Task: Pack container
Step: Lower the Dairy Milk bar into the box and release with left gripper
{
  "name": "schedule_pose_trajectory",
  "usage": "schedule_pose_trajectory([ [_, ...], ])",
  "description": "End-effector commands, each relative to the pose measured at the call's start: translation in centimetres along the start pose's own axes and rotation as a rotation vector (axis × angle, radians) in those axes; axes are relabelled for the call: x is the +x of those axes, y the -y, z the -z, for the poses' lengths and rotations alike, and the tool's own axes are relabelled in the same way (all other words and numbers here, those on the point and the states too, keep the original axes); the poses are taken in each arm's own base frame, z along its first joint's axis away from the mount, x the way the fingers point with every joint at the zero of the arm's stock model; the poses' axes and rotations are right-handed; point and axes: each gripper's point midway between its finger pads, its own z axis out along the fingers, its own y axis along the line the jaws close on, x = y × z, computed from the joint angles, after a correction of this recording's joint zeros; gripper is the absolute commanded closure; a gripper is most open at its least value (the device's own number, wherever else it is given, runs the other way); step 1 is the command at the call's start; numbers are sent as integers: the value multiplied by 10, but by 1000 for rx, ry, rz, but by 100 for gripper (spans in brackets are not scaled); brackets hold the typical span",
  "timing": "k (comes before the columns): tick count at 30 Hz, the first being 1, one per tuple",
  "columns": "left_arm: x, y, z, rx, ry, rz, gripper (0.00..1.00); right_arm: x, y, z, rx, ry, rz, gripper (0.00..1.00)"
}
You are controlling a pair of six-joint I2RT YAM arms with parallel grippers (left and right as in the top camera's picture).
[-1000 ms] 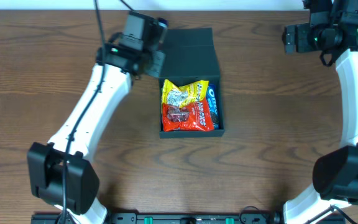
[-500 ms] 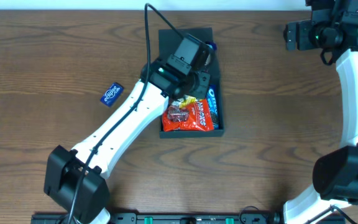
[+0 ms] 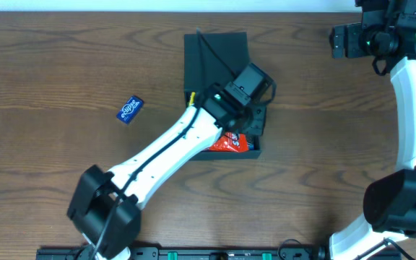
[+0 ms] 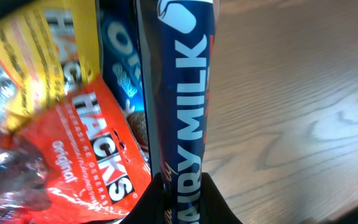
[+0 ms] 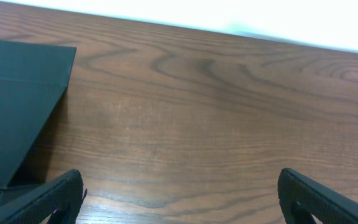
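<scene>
Jaws of your left gripper (image 4: 182,194) pinch a glossy blue chocolate bar (image 4: 180,93), long and flat, over the matte dark cardboard box (image 3: 215,52) mid-table; your right gripper (image 5: 180,194) gapes wide.

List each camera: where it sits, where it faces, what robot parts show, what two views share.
Overhead: above the table, facing straight down at the box; left arm and right arm show.
Left wrist: on the left hand, facing along the bar it grips, orange packet beside; fingers show.
Right wrist: on the right hand, facing down at the bare table right of the box; open fingers show.
Shared: overhead and left wrist both see the orange packet.
</scene>
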Motion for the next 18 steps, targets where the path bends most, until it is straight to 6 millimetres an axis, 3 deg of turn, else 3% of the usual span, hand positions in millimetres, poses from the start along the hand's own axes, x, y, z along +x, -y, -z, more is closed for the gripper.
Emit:
schedule_pose_trajectory([
  [1,10,-7,-15,-33,-47,103,94,0,2,4,7,5,-22,1],
  [9,21,-18,-40,-84,-101,224,94,1,2,4,5,2,-22,1],
  [18,26,-20,-66,-88,-136,229,94,5,1,4,3,-14,-24,1],
])
